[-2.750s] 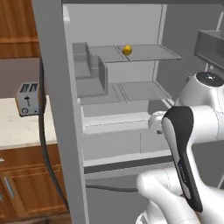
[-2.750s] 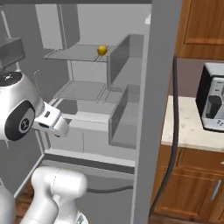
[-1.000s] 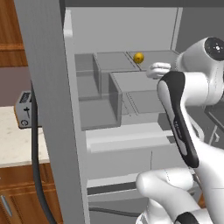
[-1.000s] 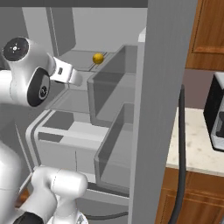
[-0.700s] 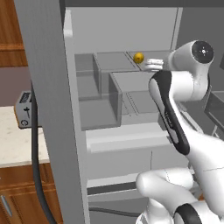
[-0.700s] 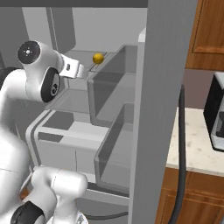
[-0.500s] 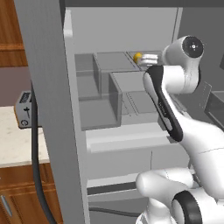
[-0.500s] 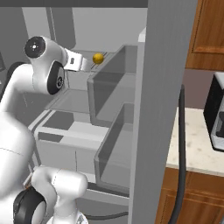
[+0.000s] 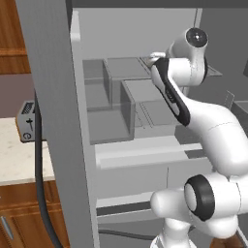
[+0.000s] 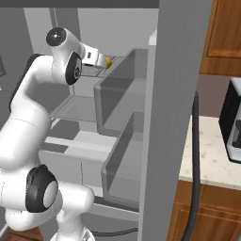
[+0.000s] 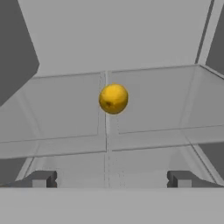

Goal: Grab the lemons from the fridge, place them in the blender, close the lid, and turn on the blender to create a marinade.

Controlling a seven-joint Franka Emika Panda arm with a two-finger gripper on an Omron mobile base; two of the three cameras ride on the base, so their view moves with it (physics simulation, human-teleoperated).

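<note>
The step was the first reach: the gripper (image 11: 109,178), jaws spread wide and empty, faced a lemon (image 11: 113,99) on the fridge shelf (image 11: 144,113) — next it needed to advance and close around it.

Pale grey fridge shelf (image 11: 65,109), one yellow lemon (image 11: 113,99) resting on it, near the middle

Matt yellow lemon (image 11: 113,99), translucent shelf (image 11: 144,113)

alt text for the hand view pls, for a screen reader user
A small round yellow lemon sits on a pale grey fridge shelf, centred ahead of the open gripper, whose two dark fingertips stand wide apart and short of it. A plain grey back wall rises behind the shelf.
</note>
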